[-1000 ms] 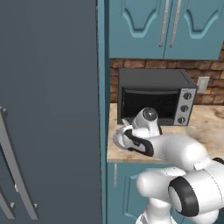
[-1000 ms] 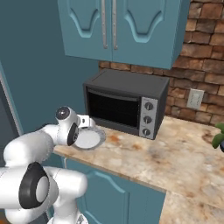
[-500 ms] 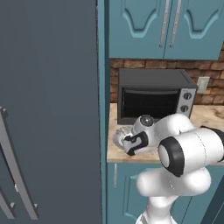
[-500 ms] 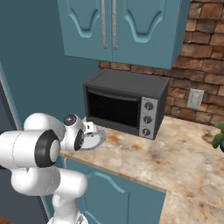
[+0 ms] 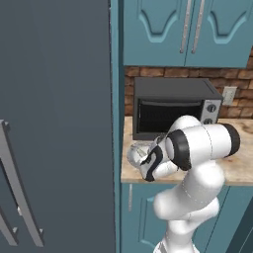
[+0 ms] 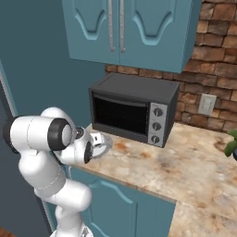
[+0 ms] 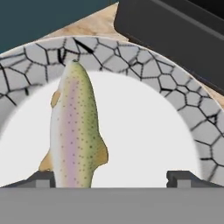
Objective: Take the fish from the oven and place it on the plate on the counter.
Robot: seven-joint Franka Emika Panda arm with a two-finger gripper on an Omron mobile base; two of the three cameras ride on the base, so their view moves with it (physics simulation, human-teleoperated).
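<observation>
The fish (image 7: 72,127), speckled green-pink with tan fins, lies on the white middle of the plate (image 7: 144,61), its head toward the crackle-patterned rim. My gripper (image 7: 113,178) hangs close above the plate, open, its fingertips (image 7: 43,178) wide apart and the fish's tail beside the left one; nothing is held. The plate (image 5: 134,153) sits at the counter's (image 5: 237,168) left end, with my gripper (image 5: 142,162) right at it. From the other side the plate (image 6: 102,142) and gripper (image 6: 95,141) meet on the counter (image 6: 185,162). The oven is in view.
A dark boxy toaster oven (image 5: 170,106) (image 6: 132,109) stands just behind the plate, its front edge also near the hand (image 7: 175,30). A tall grey panel with bar handles (image 5: 54,123) walls the left. Teal cabinets (image 6: 125,28) hang overhead; a green plant (image 6: 231,148) sits far right.
The arm's elbow and forearm have swung up and closer to the base, while the hand stays at the plate. The jaws remain wide apart.
</observation>
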